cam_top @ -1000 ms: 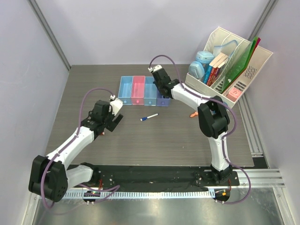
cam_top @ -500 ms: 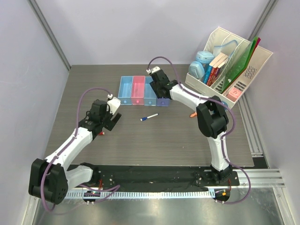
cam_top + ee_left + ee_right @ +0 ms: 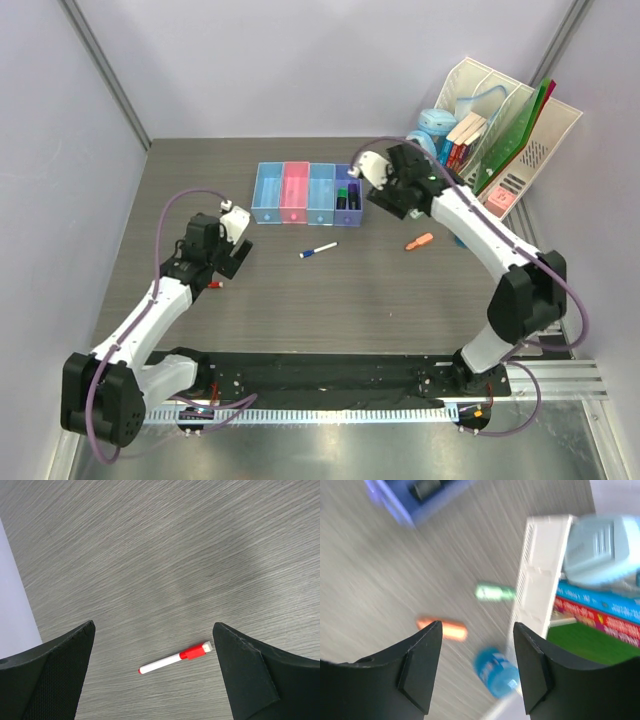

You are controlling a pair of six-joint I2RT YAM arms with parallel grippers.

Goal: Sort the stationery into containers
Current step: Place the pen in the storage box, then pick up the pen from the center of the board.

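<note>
In the top view, the left gripper (image 3: 236,258) hangs low over the grey table (image 3: 400,300) at the left of the frame. Its wrist view shows its jaws spread wide with nothing between them. The red-capped marker (image 3: 175,657) lies flat on the wood below, between the two fingers (image 3: 50,675) and touching neither. From above only its red end (image 3: 214,284) shows beside the arm.

Further in, near the middle of the frame, lies the blue-capped marker (image 3: 318,249). The orange highlighter (image 3: 420,241) lies to its right, well apart.

Beyond them stands the row of four trays (image 3: 295,192). Two dark items, one with a green end, lie in the purple tray (image 3: 348,212) at the row's right end.

Just right of that tray is the right gripper (image 3: 395,203). Its blurred wrist view shows its jaws apart and empty. Below it are the orange highlighter, a green highlighter (image 3: 494,592) and a blue roll (image 3: 495,672), the last two close to the white rack (image 3: 520,150) at the upper right.
</note>
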